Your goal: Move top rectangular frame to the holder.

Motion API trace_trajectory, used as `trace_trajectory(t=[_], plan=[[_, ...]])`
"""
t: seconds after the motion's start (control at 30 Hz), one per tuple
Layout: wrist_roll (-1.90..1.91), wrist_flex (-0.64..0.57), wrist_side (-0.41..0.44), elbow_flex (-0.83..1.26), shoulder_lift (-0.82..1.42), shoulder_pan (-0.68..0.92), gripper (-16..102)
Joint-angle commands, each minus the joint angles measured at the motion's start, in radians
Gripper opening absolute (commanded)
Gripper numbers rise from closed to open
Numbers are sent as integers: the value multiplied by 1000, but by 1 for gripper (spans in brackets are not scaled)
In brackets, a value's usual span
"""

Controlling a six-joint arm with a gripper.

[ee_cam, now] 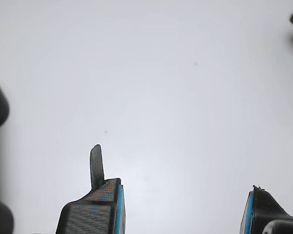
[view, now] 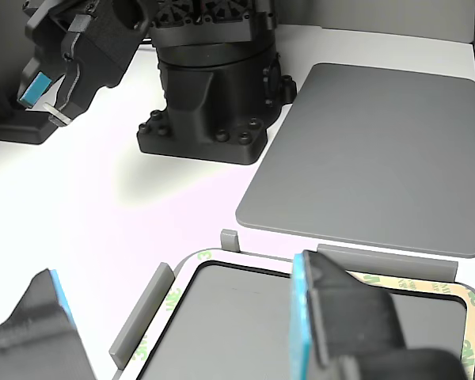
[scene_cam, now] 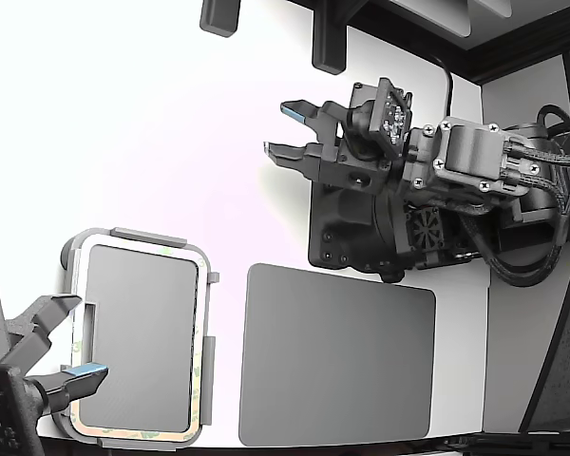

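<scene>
The hand [scene_cam: 277, 128] [ee_cam: 183, 204] is spread wide with nothing between its blue-padded fingers [ee_cam: 118, 209]. A thin dark sliver sticks out past one fingertip in the wrist view. It hangs over bare white counter [scene_cam: 171, 123], next to its own black arm base [scene_cam: 361, 228].

The holder [scene_cam: 147, 237] [view: 142, 317] sits at the counter's near edge, toward the exterior view's left. The top rectangular frame [scene_cam: 133, 435] [view: 459, 297] lies flat in it, its tan and green-mottled strip running just inside the raised grey tabs. A dark grey panel [scene_cam: 138, 332] fills the frame's open centre. Frame and holder are well apart from the hand, across the counter.

A second arm's hand [scene_cam: 66, 351] hovers over the holder's side at the exterior view's left, fingers apart. A dark grey mat [scene_cam: 337, 356] [view: 372, 150] lies just beside the holder, toward the exterior view's right, below the arm base.
</scene>
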Motion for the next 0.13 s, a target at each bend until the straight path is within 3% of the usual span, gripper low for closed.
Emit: trace_trajectory(t=[0.0,0.1], plan=[[-2,-8,0,-21,21,-17,100],[-2,-8,0,-21,21,-17,100]])
